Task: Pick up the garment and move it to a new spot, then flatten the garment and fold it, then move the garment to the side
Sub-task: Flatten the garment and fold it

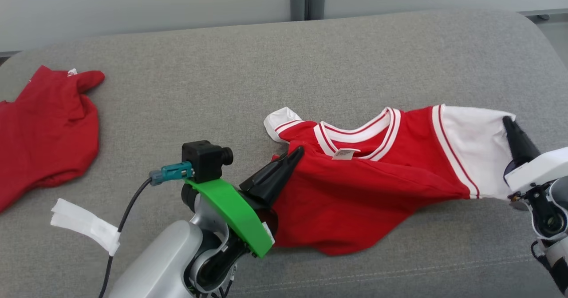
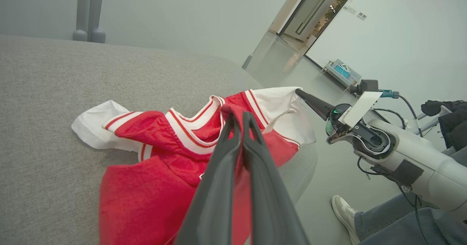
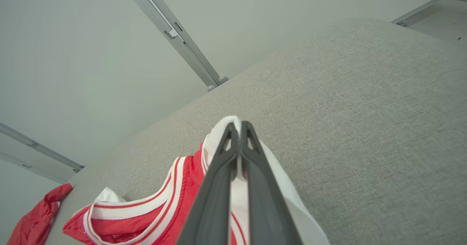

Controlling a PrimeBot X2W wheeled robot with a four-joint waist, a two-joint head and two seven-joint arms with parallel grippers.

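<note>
Pinching garment [image 1: 355,191] at red body with left claw [image 1: 298,152], at white sleeve [image 1: 475,142] with right claw [image 1: 508,122]; may lose the thin sleeve hold if pulled apart unevenly.

Red cloth [image 1: 49,133], white tape [image 1: 84,224]

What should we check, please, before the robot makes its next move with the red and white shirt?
1. Left gripper shut on the shirt's red fabric: ok.
2. Right gripper shut on the white sleeve: ok.
3. Shirt lying flat: not ok, body bunched, other sleeve crumpled.
4. Bare grey surface beyond the shirt: ok.
5. Other red garment apart from the shirt: ok.
6. Hem edges aligned: cannot tell.
</note>
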